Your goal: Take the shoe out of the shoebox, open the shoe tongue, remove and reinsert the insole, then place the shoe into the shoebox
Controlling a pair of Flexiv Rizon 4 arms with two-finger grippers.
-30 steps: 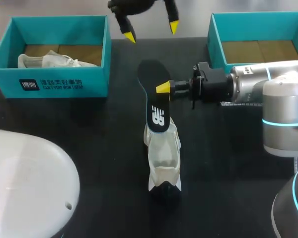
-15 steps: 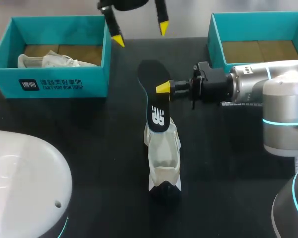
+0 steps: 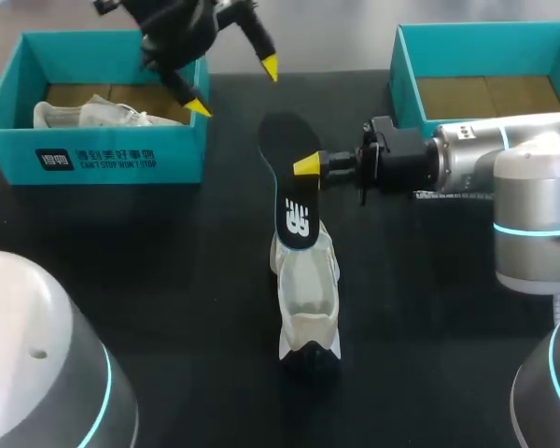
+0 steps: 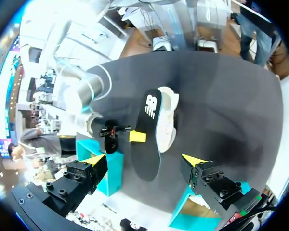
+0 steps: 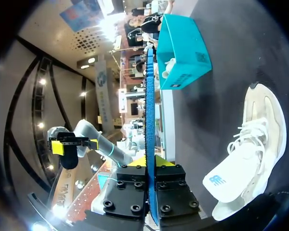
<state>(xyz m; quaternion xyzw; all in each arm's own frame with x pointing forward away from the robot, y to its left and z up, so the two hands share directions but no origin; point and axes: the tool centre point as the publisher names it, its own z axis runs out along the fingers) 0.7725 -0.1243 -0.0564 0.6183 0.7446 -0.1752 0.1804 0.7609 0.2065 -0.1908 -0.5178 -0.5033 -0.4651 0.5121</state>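
A white shoe (image 3: 307, 291) lies on the black table, toe toward the far side. Above its front stands a black insole (image 3: 290, 177), tilted up, with my right gripper (image 3: 304, 168) shut on its edge from the right. In the right wrist view the insole (image 5: 150, 110) shows edge-on, pinched between the fingers of the right gripper (image 5: 150, 161), and the shoe (image 5: 246, 150) lies beside it. My left gripper (image 3: 233, 87) hangs open above the table's far side, near the left shoebox's right wall. From the left wrist view, the insole (image 4: 147, 139) and shoe (image 4: 166, 120) lie ahead of the left gripper (image 4: 146, 160).
A teal shoebox (image 3: 121, 159) at the far left holds another white shoe (image 3: 86, 114). A second teal shoebox (image 3: 406, 86) stands at the far right, behind my right arm (image 3: 485, 163). Bare black table lies on both sides of the shoe.
My left gripper has swung left and turned, its tips now nearer the left shoebox. The right gripper, the insole and the shoe have stayed where they were.
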